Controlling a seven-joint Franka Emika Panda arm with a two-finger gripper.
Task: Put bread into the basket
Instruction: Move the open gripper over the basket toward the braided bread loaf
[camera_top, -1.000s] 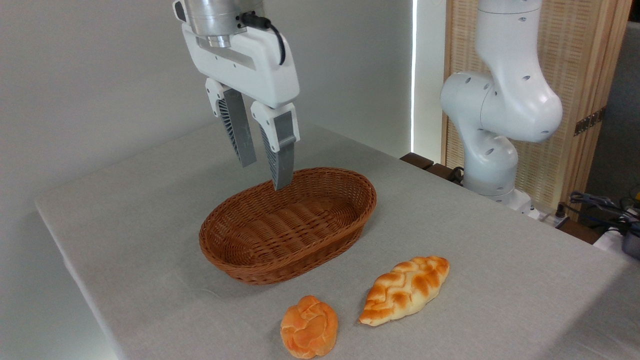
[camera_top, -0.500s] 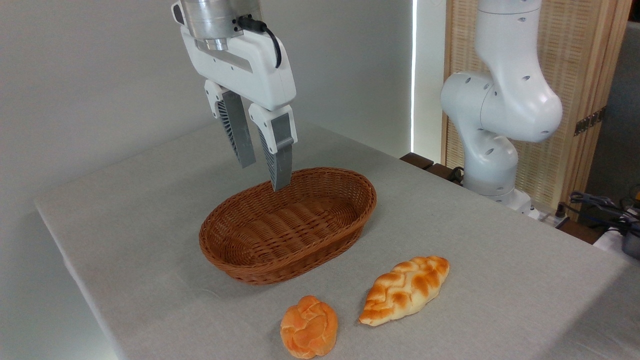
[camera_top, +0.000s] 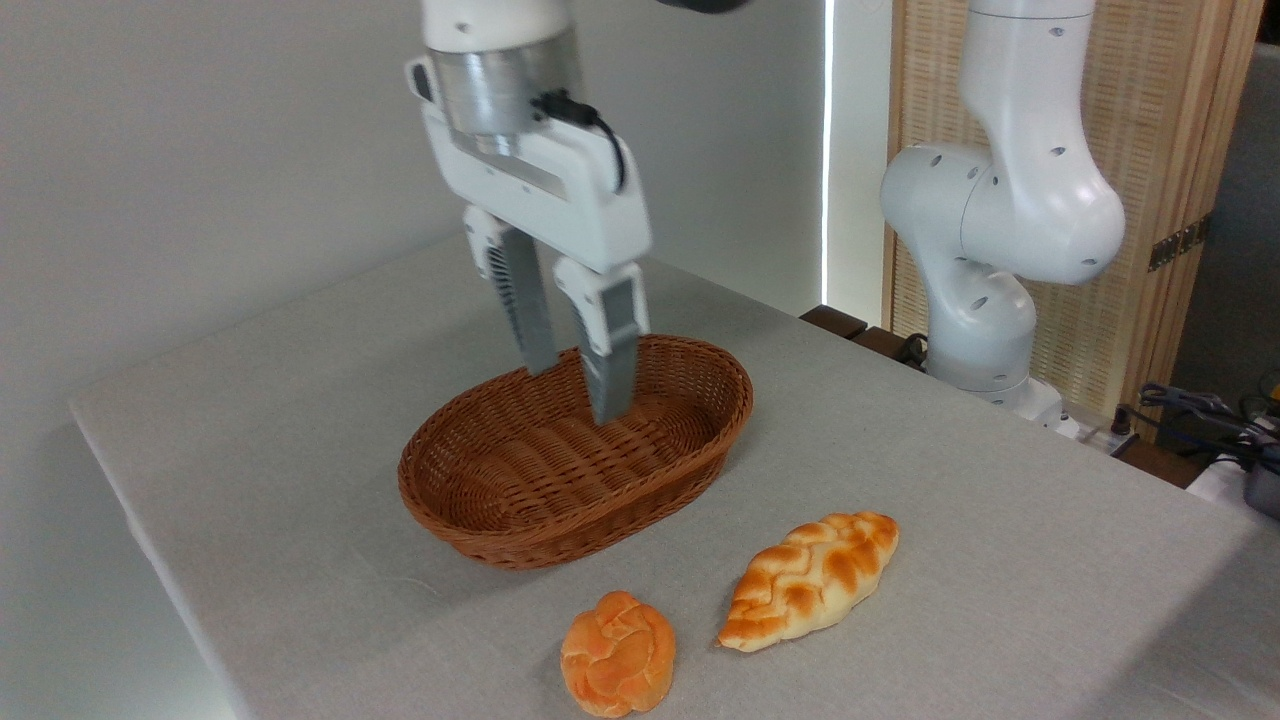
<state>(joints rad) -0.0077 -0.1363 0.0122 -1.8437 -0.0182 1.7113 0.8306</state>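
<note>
Shifted right over the basket (camera_top: 480, 500), the empty, parted jaws hang well apart from the bread (camera_top: 808, 580).

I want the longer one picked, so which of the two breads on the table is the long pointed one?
The pale braided loaf, lying right of the small round orange bun. It is longer, with pointed ends.

— Walls? 
— A plain grey wall (camera_top: 200, 150) fills the picture from nine to twelve o'clock, unmarked. 
— Light? 
— A narrow bright strip (camera_top: 828, 150) runs vertically just right of twelve o'clock, beside a slatted wooden screen (camera_top: 1170, 120) at one to two o'clock. 
— Furniture? 
— One table (camera_top: 1000, 560) under a pale grey cloth, lightly creased. At three o'clock, past its edge, dark cables (camera_top: 1200, 410) lie tangled; details too small to tell.
</note>
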